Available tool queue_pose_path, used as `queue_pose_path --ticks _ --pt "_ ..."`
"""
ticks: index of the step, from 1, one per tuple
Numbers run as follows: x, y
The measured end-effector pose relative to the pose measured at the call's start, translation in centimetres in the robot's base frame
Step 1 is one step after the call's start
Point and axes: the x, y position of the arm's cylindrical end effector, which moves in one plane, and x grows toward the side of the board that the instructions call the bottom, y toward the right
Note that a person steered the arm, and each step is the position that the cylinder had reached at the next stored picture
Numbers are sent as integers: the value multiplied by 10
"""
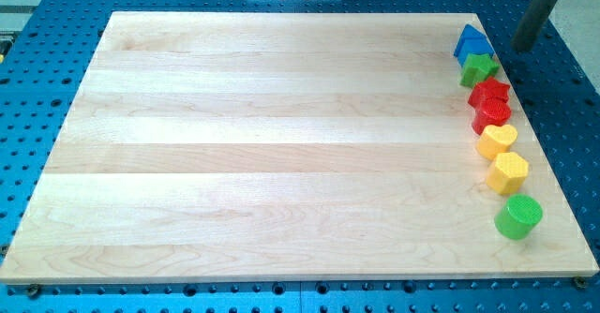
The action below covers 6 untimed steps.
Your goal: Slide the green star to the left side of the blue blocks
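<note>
From the view's left, most of the table (281,144) is bare wood; every block sits in a line down the view's right edge. At the top of that line are the blue blocks (472,41), with the green star (479,67) touching them just below, then two red blocks (490,104). I have no fingers, only a rod, and my tip (523,48) hovers right of the blue blocks, off the table edge. I judge I should come round to the star's right side and push it leftward clear of the line, then nudge it up beside the blues without dragging them along.
</note>
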Motion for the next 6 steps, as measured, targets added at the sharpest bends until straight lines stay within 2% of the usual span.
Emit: queue_pose_path --ticks 1,4,6 --pt "47 -21" --pt "50 -121" --pt "119 -188"
